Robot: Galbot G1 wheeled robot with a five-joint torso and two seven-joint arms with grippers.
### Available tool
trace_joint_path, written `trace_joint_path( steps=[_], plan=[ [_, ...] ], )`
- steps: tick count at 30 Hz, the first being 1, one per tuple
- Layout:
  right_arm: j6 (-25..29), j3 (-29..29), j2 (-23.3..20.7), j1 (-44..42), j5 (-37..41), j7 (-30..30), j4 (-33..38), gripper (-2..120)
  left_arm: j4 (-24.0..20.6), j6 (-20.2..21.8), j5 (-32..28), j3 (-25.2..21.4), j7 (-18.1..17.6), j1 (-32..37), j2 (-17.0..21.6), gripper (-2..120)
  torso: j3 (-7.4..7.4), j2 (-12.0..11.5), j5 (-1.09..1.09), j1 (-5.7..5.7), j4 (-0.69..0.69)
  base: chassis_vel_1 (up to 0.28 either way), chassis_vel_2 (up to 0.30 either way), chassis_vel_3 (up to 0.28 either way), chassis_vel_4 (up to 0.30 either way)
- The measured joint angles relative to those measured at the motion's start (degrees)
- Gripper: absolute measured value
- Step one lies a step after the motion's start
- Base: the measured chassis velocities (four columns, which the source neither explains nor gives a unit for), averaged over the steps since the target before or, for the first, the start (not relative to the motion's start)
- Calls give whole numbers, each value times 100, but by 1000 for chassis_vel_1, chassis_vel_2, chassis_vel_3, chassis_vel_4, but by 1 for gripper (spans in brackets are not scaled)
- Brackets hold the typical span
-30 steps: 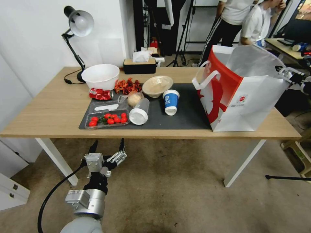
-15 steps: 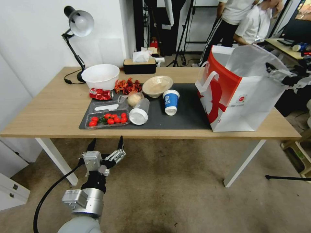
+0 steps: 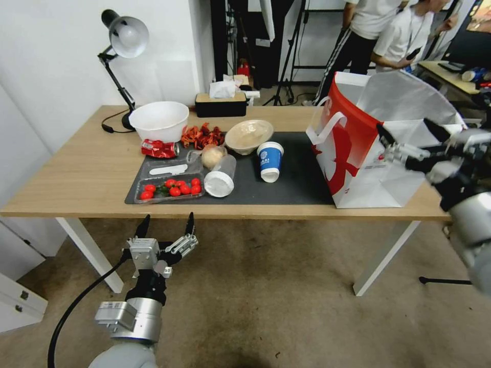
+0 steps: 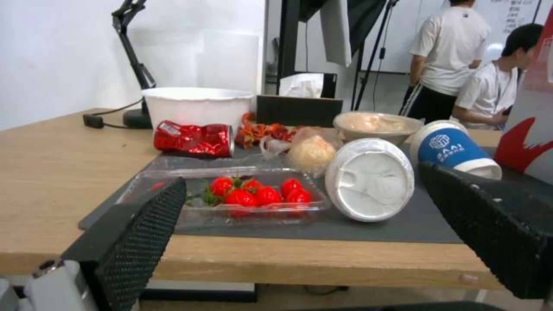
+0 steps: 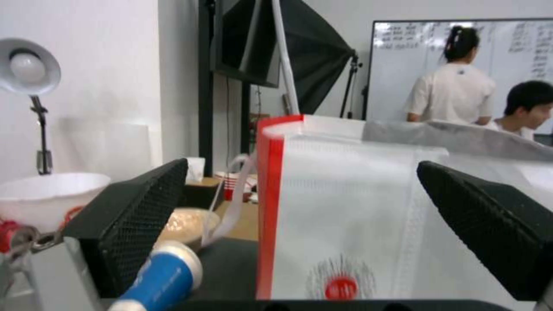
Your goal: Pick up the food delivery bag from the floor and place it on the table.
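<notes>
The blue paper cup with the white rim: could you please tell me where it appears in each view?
Head view: blue paper cup on the dark mat, left of the bag.
Left wrist view: cup beside the white lid.
Right wrist view: cup low, beside the bag.
Shared landmark: white bowl.

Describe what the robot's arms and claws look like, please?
Each arm is a smooth grey tube ending in a silver metal wrist block. The left gripper has two pointed black fingers with dimpled rubber pads, silver linkages, and a black cable looping from the wrist. The right gripper looks the same: black pointed fingers on silver hardware.
</notes>
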Motion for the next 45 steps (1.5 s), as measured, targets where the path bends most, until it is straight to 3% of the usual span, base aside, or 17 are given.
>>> trace_joint_path(
  steps=[6,9,18,45],
  plan=[
    [481,-84,481,-665,-1090,12,80,100,26,-36,51,17,18,13,3,100,0,0,0,0,0,0,0,0,0],
    [870,-422,954,-962,-1684,-13,-50,100,107,-104,108,54,30,15,-4,100,0,0,0,0,0,0,0,0,0],
    [1720,-1241,1806,-1007,-2369,-335,-875,100,333,-275,248,79,115,5,14,100,0,0,1,0,0,0,0,0,0],
    [1740,-1815,2003,-618,-2242,-742,-1408,100,859,-547,425,77,96,-52,-30,100,1,0,1,0,0,0,0,0,0]
  ],
)
